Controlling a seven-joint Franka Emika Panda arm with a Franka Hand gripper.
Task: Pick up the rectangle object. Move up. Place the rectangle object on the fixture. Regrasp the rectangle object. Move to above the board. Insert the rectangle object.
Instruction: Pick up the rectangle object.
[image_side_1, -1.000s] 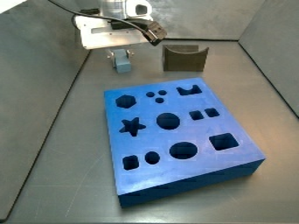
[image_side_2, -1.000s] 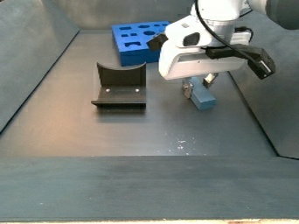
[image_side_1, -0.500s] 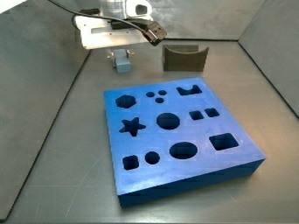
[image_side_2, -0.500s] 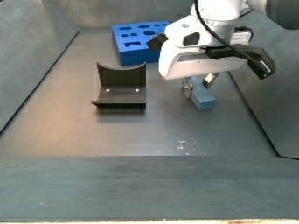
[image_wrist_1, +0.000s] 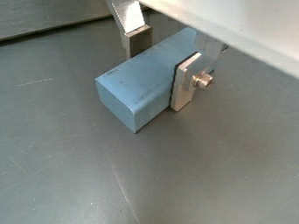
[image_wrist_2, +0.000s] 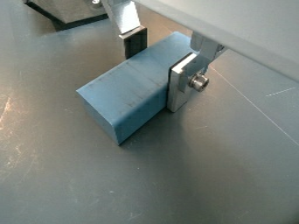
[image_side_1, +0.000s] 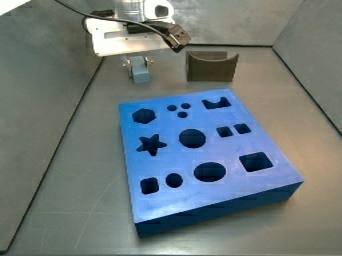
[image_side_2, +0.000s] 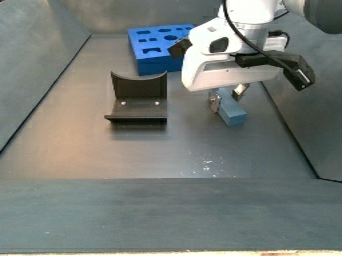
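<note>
Pale blue rectangle object (image_wrist_1: 146, 87) is lying on the floor | hand (image_wrist_1: 162, 63) is squeezing its sides | fixture (image_side_1: 209, 66) is sitting nearby

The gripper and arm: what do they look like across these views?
The gripper has flat silver plate fingers, one fastened with a round silver screw. In a side view its body is a white housing, with a black camera mount and grey cabling above.

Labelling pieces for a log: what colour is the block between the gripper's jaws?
Pale light blue, plain: the rectangle object, clearest in a wrist view, with the gripper straddling it on the floor.
</note>
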